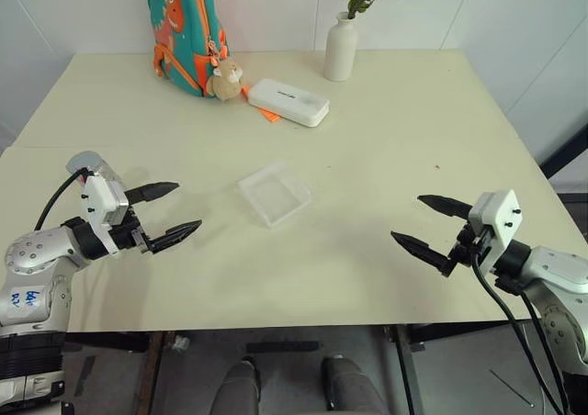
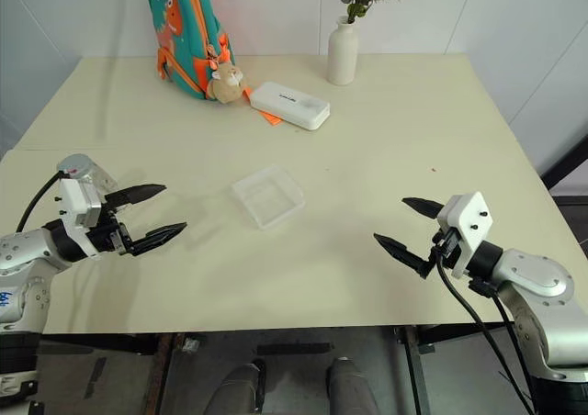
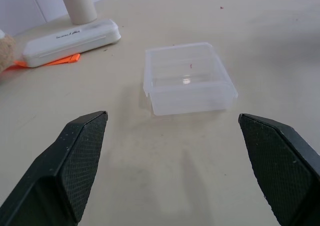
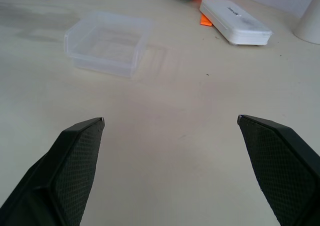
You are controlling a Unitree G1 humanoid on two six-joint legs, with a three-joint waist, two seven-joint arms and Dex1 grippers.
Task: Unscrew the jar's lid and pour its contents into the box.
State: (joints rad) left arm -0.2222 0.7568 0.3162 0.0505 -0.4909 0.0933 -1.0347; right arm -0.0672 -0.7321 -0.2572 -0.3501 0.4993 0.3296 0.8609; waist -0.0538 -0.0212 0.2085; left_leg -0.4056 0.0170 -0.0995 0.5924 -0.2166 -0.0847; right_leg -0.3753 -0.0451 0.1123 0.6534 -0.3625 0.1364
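- The jar (image 2: 81, 166) stands on the bench (image 1: 386, 140) at its left side, just behind the left pincer (image 1: 170, 215), partly hidden by that arm; its lid cannot be made out.
- The box (image 1: 274, 193), clear and empty-looking, sits near the bench's middle, between the two pincers and apart from both.
- Left pincer: fingers spread wide, holding nothing, pointing toward the box.
- Right pincer (image 1: 424, 226): fingers spread wide, holding nothing, over the bench's right side.
- At the back: a white case (image 1: 288, 101), a white vase (image 1: 340, 48), and a backpack (image 1: 184, 29).
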